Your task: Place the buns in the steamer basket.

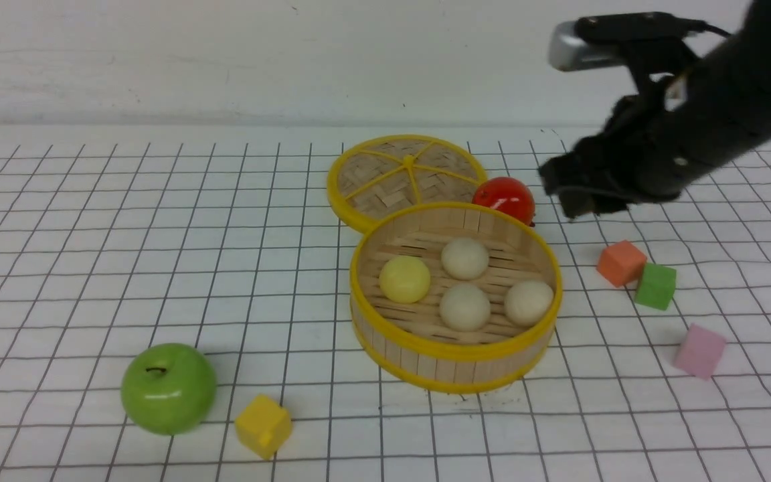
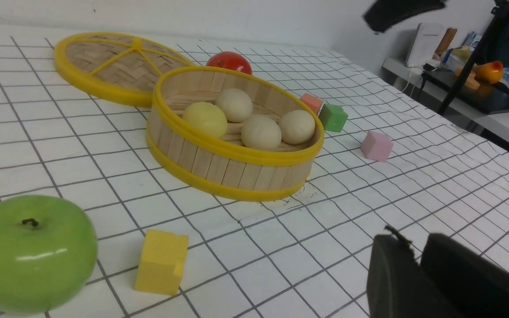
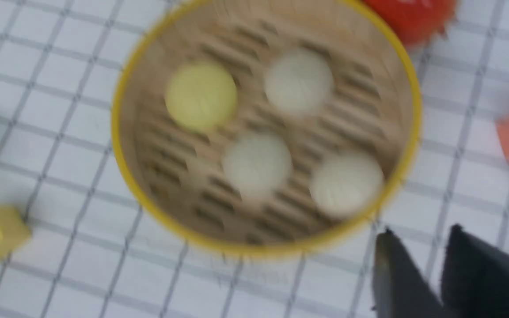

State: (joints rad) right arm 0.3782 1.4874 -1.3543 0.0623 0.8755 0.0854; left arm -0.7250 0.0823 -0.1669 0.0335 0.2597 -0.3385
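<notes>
The right gripper (image 1: 569, 194) hangs above the desk (image 1: 91, 268), empty, fingers nearly pressed together. The left gripper (image 2: 418, 265) is likewise nearly closed, empty. At the right gripper's 7 o'clock, the basket (image 1: 456, 358) holds all four buns (image 1: 464, 306).

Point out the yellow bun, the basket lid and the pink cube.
yellow bun (image 1: 404, 278), front view, centre of its top.
basket lid (image 1: 385, 175), front view, woven face left of the hub.
pink cube (image 1: 699, 350), front view, its front face.
</notes>
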